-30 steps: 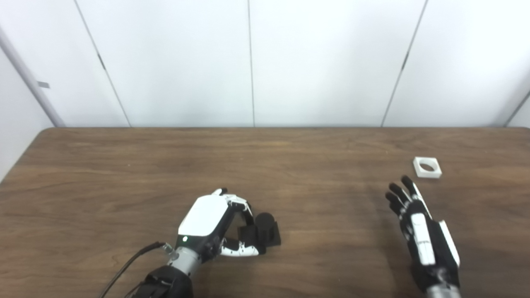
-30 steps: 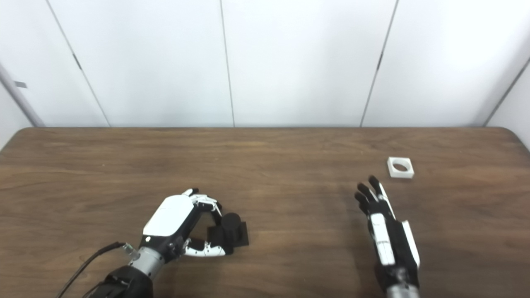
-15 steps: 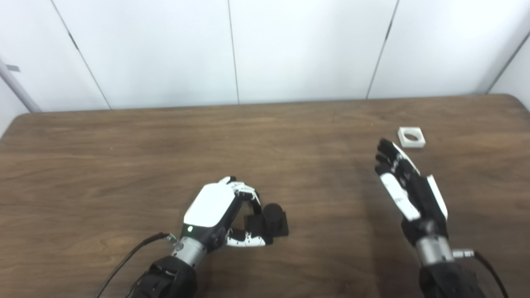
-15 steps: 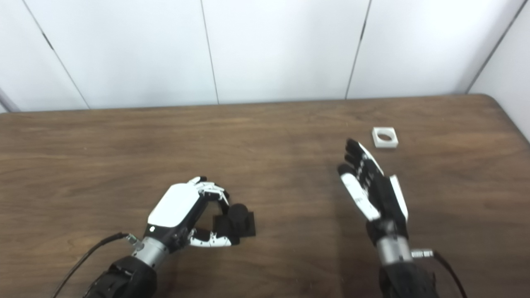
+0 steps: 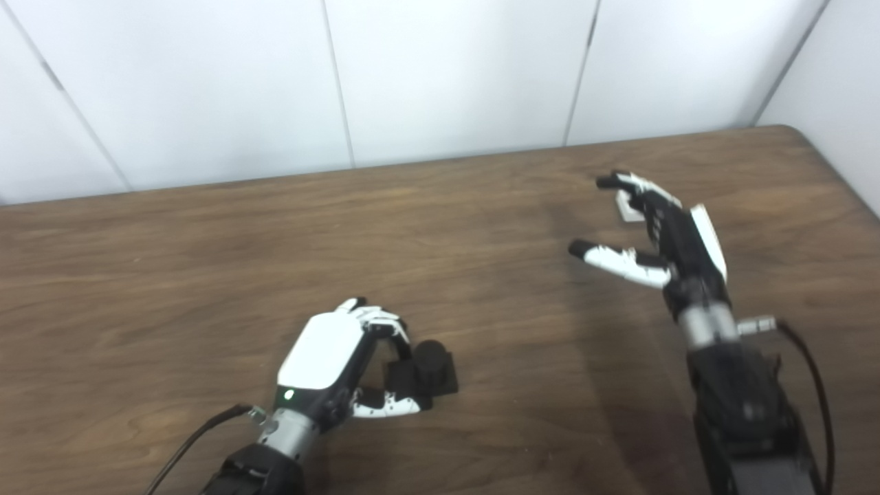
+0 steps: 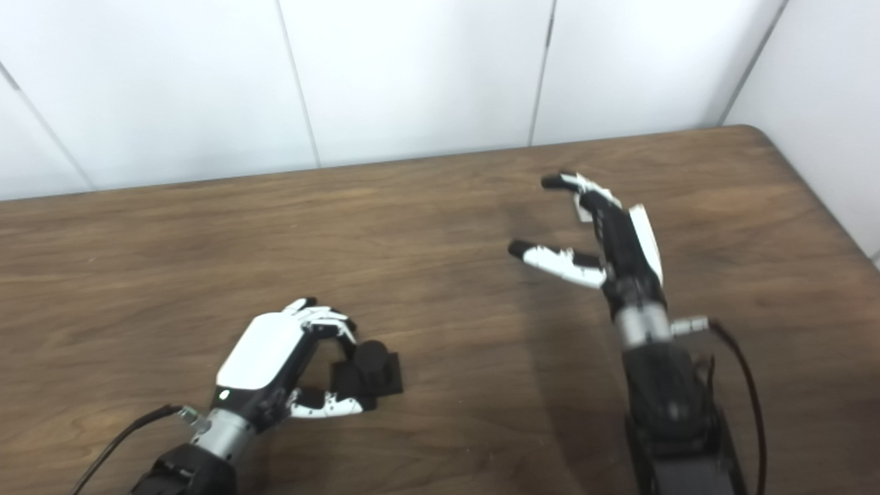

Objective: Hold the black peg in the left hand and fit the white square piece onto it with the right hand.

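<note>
the bench [image 5: 206, 247] is bare wood between the two arms. the right robot hand [image 5: 663, 230] covers most of the white square piece [image 5: 624, 206]. the left robot hand [image 5: 344, 357] blocks the near-left side of the black peg [image 5: 430, 361].

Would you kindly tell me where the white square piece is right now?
In the left eye view the white square piece lies on the brown wooden table, far right, mostly hidden behind the open right robot hand's fingers.

Bright, even light falls from above, washing the white wall panels [image 5: 454, 69] nearly featureless. The brown table [image 5: 172, 275] shows soft, dim shadows near its right edge. Both views look slightly soft, perhaps from motion blur.
</note>
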